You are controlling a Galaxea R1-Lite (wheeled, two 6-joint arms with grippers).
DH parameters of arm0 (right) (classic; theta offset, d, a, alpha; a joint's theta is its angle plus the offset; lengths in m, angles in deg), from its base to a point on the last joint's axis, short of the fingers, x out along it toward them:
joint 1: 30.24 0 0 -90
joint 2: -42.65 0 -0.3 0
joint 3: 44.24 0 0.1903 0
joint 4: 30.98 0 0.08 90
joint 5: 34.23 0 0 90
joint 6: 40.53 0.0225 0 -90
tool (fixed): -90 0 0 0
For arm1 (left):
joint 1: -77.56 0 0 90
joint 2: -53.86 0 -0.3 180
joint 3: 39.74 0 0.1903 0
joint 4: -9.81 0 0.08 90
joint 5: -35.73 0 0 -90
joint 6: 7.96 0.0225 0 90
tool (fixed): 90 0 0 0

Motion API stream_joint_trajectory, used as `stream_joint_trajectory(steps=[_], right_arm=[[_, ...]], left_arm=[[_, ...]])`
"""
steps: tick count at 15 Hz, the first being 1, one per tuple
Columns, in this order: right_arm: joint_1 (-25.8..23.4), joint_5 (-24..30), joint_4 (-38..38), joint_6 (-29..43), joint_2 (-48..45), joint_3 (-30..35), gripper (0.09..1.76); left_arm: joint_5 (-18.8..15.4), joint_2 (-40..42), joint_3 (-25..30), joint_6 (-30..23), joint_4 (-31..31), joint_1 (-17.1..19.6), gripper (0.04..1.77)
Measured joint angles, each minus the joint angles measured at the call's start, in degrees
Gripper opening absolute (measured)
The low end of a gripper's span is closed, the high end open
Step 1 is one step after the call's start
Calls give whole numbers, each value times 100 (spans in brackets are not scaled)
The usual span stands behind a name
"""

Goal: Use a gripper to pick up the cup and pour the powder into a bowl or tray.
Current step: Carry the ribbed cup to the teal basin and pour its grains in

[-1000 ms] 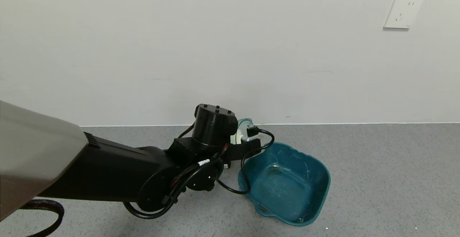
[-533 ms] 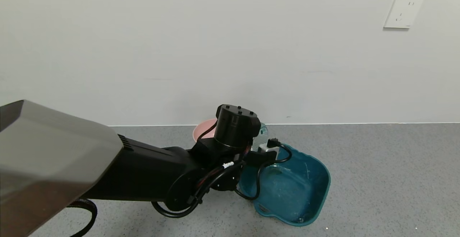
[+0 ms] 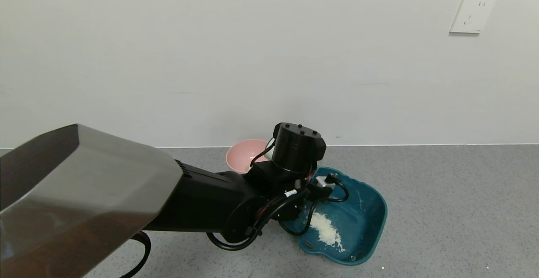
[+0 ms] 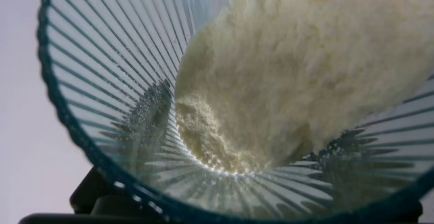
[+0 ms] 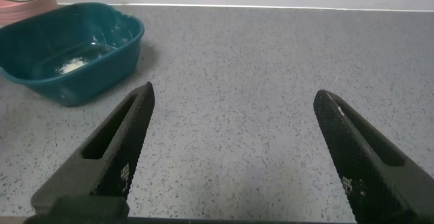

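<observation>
The ribbed translucent cup [image 4: 102, 81] fills the left wrist view, tipped, with cream powder [image 4: 285, 81] sliding along its inside wall toward the rim. My left gripper is shut on the cup; in the head view only its black wrist [image 3: 298, 148] shows, above the back left corner of the teal basin [image 3: 377, 202], and it hides the cup. A heap of powder [image 3: 326, 229] lies on the basin's floor. My right gripper [image 5: 234, 94] is open and empty, low over the grey floor, off to the side of the basin [image 5: 102, 68].
A round pink bowl [image 3: 244, 153] stands against the wall just left of the basin; it also shows in the right wrist view [image 5: 27, 3]. The white wall runs close behind both. A wall socket [image 3: 472, 13] is high at the right. Grey speckled floor lies right of the basin.
My left arm has swung right over the basin, uncovering the pink bowl. The basin's floor was bare; now a heap of powder lies in it.
</observation>
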Motion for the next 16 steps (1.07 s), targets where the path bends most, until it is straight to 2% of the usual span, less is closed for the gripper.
stream_joint_trajectory(steps=[8,16], right_arm=[[0,0,0,-2,0,0,171],[0,0,-2,0,0,0,171]], left_arm=[[434,-163,-61,1459,-2,-121,125],[463,-191,-28,1486,-26,-200,125]])
